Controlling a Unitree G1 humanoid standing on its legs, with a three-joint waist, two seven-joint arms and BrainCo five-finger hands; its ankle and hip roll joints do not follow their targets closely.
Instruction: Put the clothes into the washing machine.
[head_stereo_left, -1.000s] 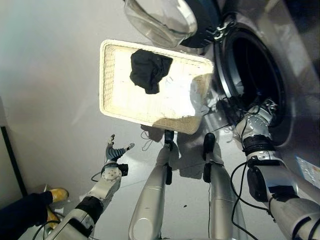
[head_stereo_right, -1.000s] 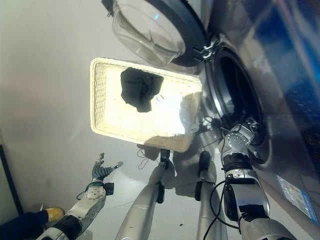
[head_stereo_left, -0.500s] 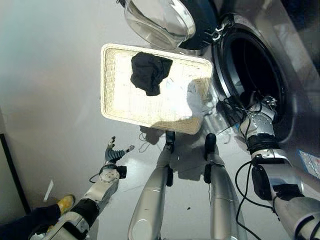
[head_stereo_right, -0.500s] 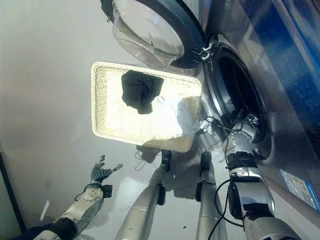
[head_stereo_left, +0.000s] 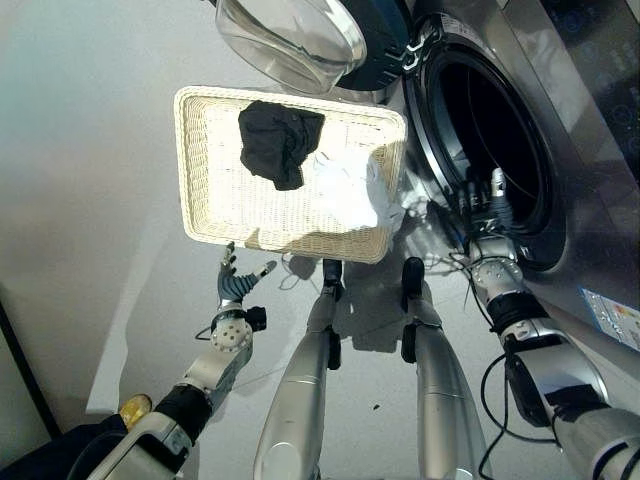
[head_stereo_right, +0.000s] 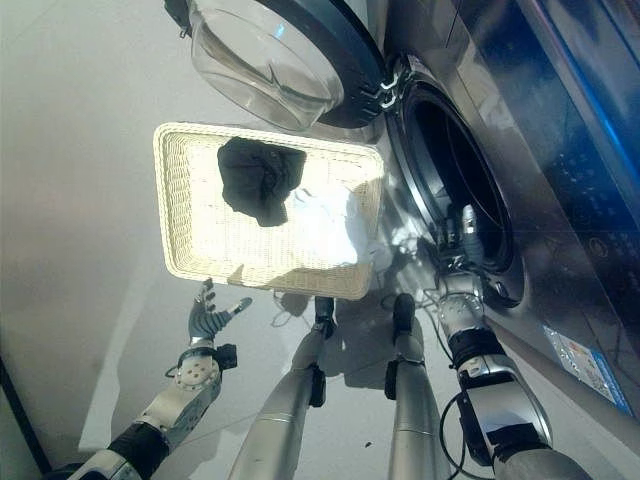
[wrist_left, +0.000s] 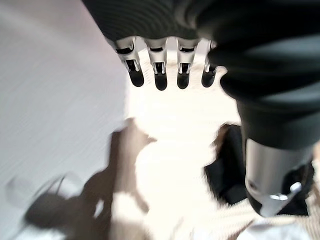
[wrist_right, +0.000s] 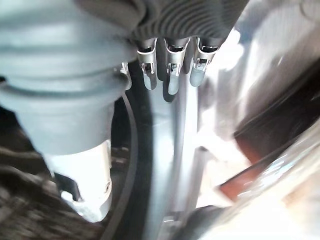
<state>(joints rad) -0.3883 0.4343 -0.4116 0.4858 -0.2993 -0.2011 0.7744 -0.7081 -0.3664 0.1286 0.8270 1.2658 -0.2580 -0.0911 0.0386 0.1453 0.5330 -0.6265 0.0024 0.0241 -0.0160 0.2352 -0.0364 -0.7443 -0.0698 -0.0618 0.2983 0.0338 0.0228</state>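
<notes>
A cream wicker basket (head_stereo_left: 195, 160) lies on the floor in front of the washing machine (head_stereo_left: 560, 120). In it a black garment (head_stereo_left: 277, 142) sits at the far side, with a white garment (head_stereo_left: 345, 190) beside it, nearer the machine. My left hand (head_stereo_left: 232, 290) hovers open just short of the basket's near edge; past its fingers (wrist_left: 160, 75) the left wrist view shows the black garment (wrist_left: 225, 170). My right hand (head_stereo_left: 482, 215) is at the lower rim of the dark drum opening (head_stereo_left: 490, 120), fingers (wrist_right: 170, 70) straight and holding nothing.
The machine's round glass door (head_stereo_left: 300, 35) stands swung open over the basket's far side. A person's yellow shoe (head_stereo_left: 135, 405) and dark trouser leg (head_stereo_left: 50, 455) show at the lower left. Pale bare floor stretches left of the basket.
The camera has shifted. My right hand has come back from inside the drum to its lower rim, fingers now straight. My left hand has moved closer to the basket's near edge.
</notes>
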